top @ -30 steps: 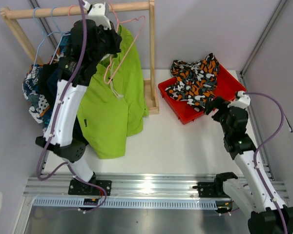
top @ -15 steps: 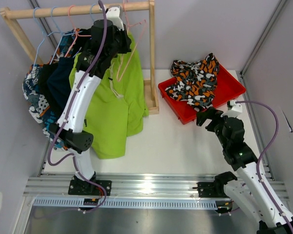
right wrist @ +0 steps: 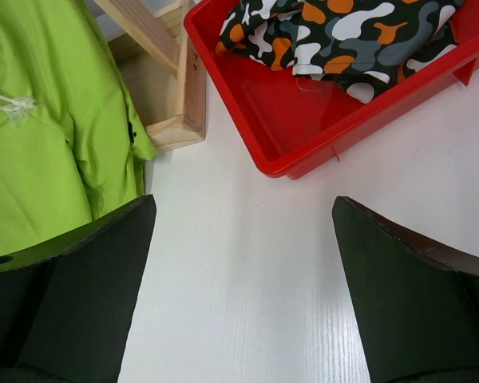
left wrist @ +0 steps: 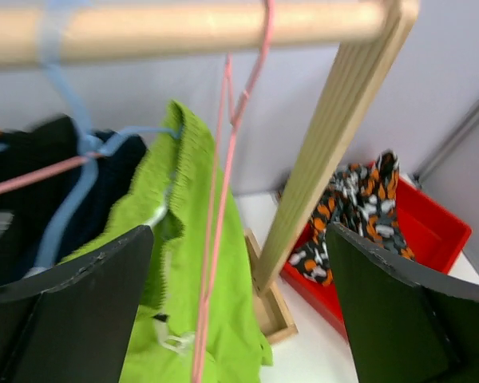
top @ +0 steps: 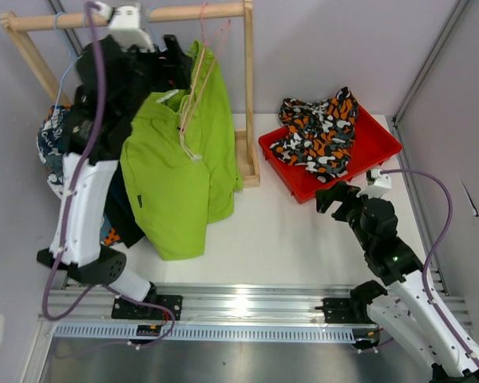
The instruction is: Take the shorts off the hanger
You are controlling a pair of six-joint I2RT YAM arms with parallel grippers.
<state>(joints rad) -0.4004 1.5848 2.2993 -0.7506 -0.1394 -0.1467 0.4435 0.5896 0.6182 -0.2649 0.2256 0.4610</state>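
Lime green shorts (top: pixel 176 175) (left wrist: pixel 195 239) hang from the wooden rail (top: pixel 199 12) beside a thin pink hanger (top: pixel 198 76) (left wrist: pixel 222 207). My left gripper (top: pixel 174 65) (left wrist: pixel 239 319) is raised just under the rail and stands open. The pink hanger wire and the green waistband lie beyond its fingertips (left wrist: pixel 72 311), untouched. Dark shorts (left wrist: pixel 24 183) hang on a blue hanger (left wrist: pixel 72 175) to the left. Camouflage shorts (top: pixel 319 136) (right wrist: pixel 343 32) lie in the red bin (top: pixel 379 144) (right wrist: pixel 295 120). My right gripper (top: pixel 335 198) (right wrist: pixel 243 303) is open over bare table.
The rack's upright post (left wrist: pixel 335 144) and wooden foot (top: pixel 247 155) (right wrist: pixel 176 112) stand between the hanging clothes and the bin. Blue-patterned shorts (top: pixel 52 152) hang at the rack's far left. Walls close in on the left, back and right.
My left gripper was shut up by the hangers and has now opened, its arm swinging left. The green shorts hang wider. My right gripper moved slightly left, away from the bin.
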